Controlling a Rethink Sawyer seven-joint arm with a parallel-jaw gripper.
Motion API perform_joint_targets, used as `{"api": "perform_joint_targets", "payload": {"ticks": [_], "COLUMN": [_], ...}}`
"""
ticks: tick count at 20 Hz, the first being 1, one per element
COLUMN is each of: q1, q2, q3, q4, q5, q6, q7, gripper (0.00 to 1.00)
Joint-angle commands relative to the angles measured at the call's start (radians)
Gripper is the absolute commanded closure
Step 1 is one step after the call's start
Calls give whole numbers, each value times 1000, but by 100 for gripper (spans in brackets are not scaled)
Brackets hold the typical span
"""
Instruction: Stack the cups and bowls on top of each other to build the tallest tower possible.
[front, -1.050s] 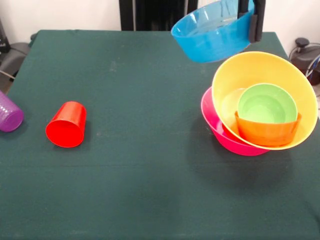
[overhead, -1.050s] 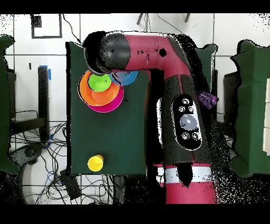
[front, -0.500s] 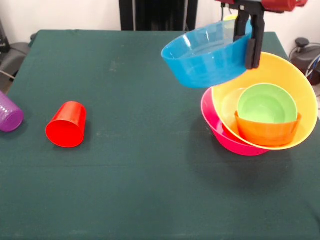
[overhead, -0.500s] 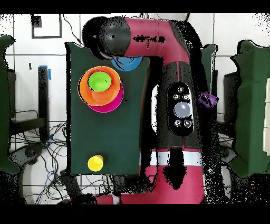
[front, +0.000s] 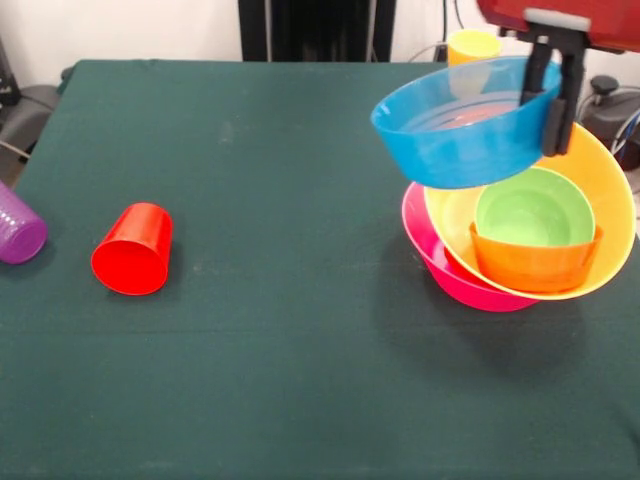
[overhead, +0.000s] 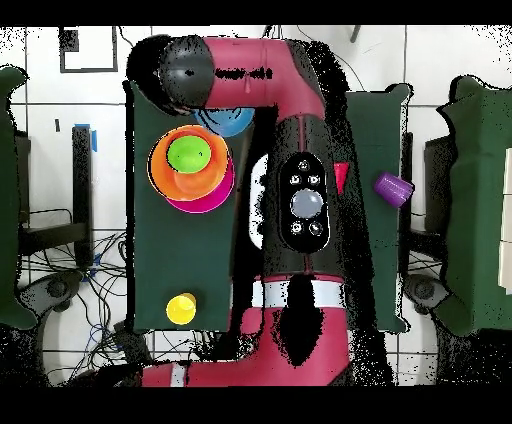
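Placement is under way: our gripper (front: 556, 100) pinches the blue bowl's (front: 462, 125) rim, hovering at upper right over the tower (front: 520, 225). Next, we judge, centre it over the green bowl (front: 532, 208) and lower.

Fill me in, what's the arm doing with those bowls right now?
The gripper is shut on the rim of the blue bowl and holds it tilted in the air, just above the tower. That pile has the pink bowl outermost, then the yellow-orange bowl, the orange bowl and the green bowl. The red cup and the purple cup lie on their sides on the table; a yellow cup stands at the far edge.
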Motion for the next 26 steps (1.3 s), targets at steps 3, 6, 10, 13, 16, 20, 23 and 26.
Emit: {"api": "perform_joint_targets", "payload": {"ticks": [3,6,10,13,16,20,23,26], "q1": [82,93,115,137,150,155,167,183], "q2": [-1,-3,-4,-7,-4,6,10,17], "q3": [-90,-117,-149,-176,-195,-211,-227,-249], "q4": [47,88,136,181,209,237,266,285], "q5": [45,61,79,89,95,112,120,129], "q6": [11,-30,-69,-121,-166,-211,-247,-279], "q7": [319,319,333,347,351,339,340,347], "gripper": [100,100,100,100,100,100,100,100]}}
